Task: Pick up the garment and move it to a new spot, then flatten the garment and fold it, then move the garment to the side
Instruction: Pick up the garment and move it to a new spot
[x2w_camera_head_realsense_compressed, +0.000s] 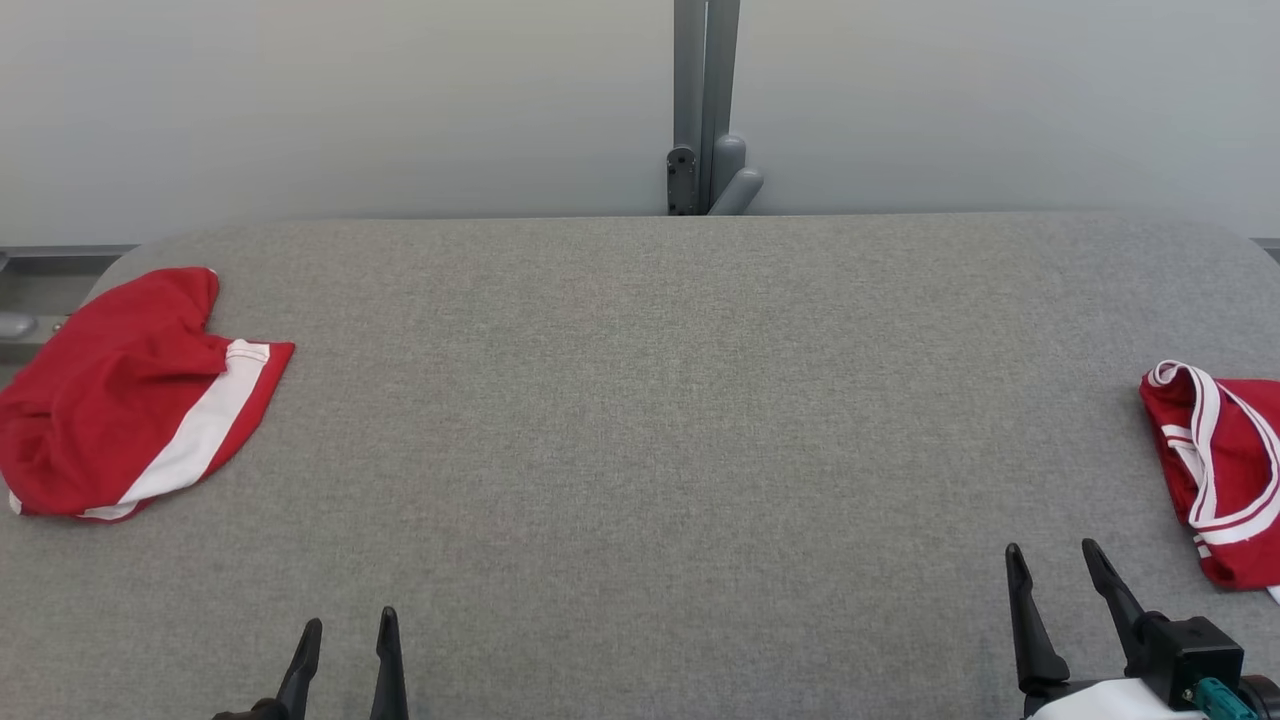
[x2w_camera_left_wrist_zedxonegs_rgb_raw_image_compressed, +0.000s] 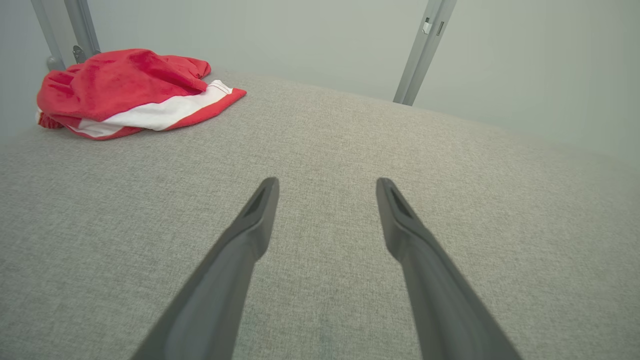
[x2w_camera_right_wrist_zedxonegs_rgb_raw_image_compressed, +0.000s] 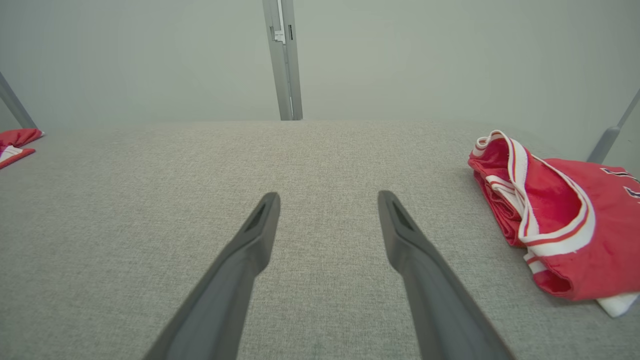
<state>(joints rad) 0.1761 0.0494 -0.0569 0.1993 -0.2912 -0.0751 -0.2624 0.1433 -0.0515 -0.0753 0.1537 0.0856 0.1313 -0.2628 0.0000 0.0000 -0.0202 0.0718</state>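
Grey felt table (x2w_camera_head_realsense_compressed: 640, 400) before a pale wall (x2w_camera_head_realsense_compressed: 300, 100), crumpled red garment (x2w_camera_head_realsense_compressed: 110, 400) with a white band at the far left, partly overhanging the edge, red jersey (x2w_camera_head_realsense_compressed: 1235, 480) at the right, cut off by the frame, left gripper (x2w_camera_head_realsense_compressed: 350, 617) and right gripper (x2w_camera_head_realsense_compressed: 1051, 546) both spread open over bare felt, well apart from either cloth.

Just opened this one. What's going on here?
Nothing is being handled yet. The left end effector and right end effector both hover open and empty above the near part of the grey padded table. A crumpled red garment with a white band lies at the table's left end. A red jersey with white trim lies folded at its right edge, close to the right end effector. The crumpled garment is not flattened or folded.
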